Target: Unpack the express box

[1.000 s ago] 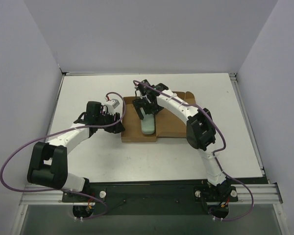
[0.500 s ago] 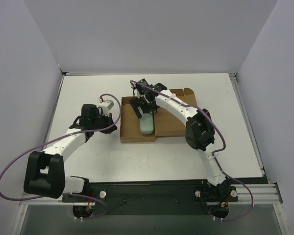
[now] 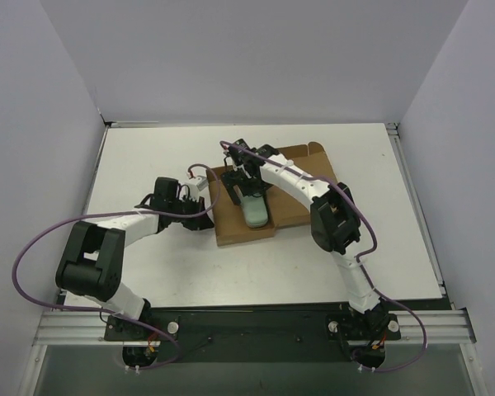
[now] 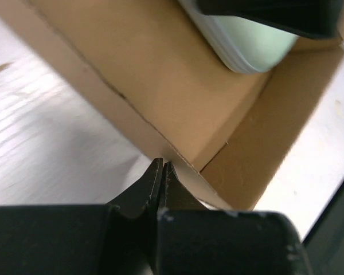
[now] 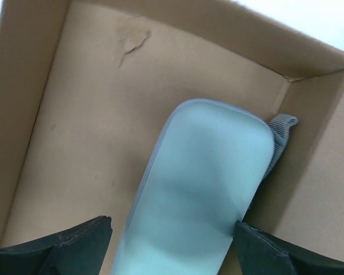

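The express box (image 3: pixel 295 208) lies open in the middle of the table, brown, its lid flap folded back at the right side. Inside it rests a pale green, rounded case (image 3: pixel 253 213). My right gripper (image 3: pixel 246 183) hangs over the case's far end. In the right wrist view this gripper (image 5: pixel 172 252) is open, one finger on each side of the case (image 5: pixel 200 189), the box floor (image 5: pixel 92 132) below. My left gripper (image 3: pixel 205 204) is at the box's left wall. In the left wrist view it (image 4: pixel 162 166) is shut, tips against the box's outer wall (image 4: pixel 160 74) near a corner.
A grey ribbed strap end (image 5: pixel 282 133) pokes out beside the case toward the box corner. White table (image 3: pixel 148 157) stretches left and right of the box. Grey walls stand close on three sides. A purple cable (image 3: pixel 33 247) loops off the left arm.
My left gripper has shut and swung right against the box's left wall. The box has turned slightly, its near end shifted right. The right gripper stayed open over the case.
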Robot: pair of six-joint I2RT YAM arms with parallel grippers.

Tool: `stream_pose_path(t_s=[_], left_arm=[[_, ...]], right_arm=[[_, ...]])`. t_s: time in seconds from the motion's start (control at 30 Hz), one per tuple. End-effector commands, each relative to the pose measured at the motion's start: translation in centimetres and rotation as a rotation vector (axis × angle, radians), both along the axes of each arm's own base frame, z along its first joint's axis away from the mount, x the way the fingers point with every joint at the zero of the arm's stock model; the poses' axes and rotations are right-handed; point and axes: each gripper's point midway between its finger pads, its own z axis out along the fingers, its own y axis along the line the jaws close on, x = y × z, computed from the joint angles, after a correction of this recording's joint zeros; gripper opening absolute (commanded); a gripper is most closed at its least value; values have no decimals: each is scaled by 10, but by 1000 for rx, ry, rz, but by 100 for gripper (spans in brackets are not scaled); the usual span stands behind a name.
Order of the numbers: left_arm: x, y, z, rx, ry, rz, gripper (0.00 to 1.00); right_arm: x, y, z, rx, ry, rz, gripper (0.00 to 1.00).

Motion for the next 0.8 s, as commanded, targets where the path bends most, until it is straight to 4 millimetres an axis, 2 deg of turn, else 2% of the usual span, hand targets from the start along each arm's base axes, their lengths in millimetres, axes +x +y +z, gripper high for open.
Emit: stream_pose_path(t_s=[0.0, 0.1, 0.2, 0.27, 0.4, 0.43, 0.47, 0.5, 0.53, 0.57, 0.63, 0.77], left_arm=[[-16, -43, 30, -164, -103, -209, 0], [-20, -48, 31, -167, -110, -233, 0], [-21, -49, 32, -168, -112, -233, 0], [-20, -48, 32, -162, -116, -220, 0], [-18, -46, 31, -153, -116, -201, 0], [-18, -45, 30, -154, -113, -199, 0], [-16, -44, 30, -154, -111, -191, 0], [-15, -42, 30, -155, -111, -185, 0], [-13, -42, 31, -160, -111, -181, 0], [-9, -37, 30, -164, -101, -158, 0], [-1, -32, 34, -178, -100, -134, 0], [18, -18, 43, -199, -100, -74, 1]], right_arm=[[-11, -14, -14, -93, 26, -17, 89], [-20, -19, -28, -148, 53, 0, 89], [-37, -28, -48, -209, 105, 27, 89], [-47, -39, -62, -265, 130, 45, 89], [-41, -54, -71, -337, 111, 44, 85], [-36, -56, -73, -341, 104, 59, 82], [-33, -56, -72, -338, 98, 65, 74], [-31, -55, -70, -330, 94, 72, 67], [-25, -52, -64, -304, 83, 75, 53], [-24, -48, -60, -288, 83, 111, 47], [-18, -39, -42, -247, 46, 143, 36], [-4, -18, 19, -116, -54, 192, 18]])
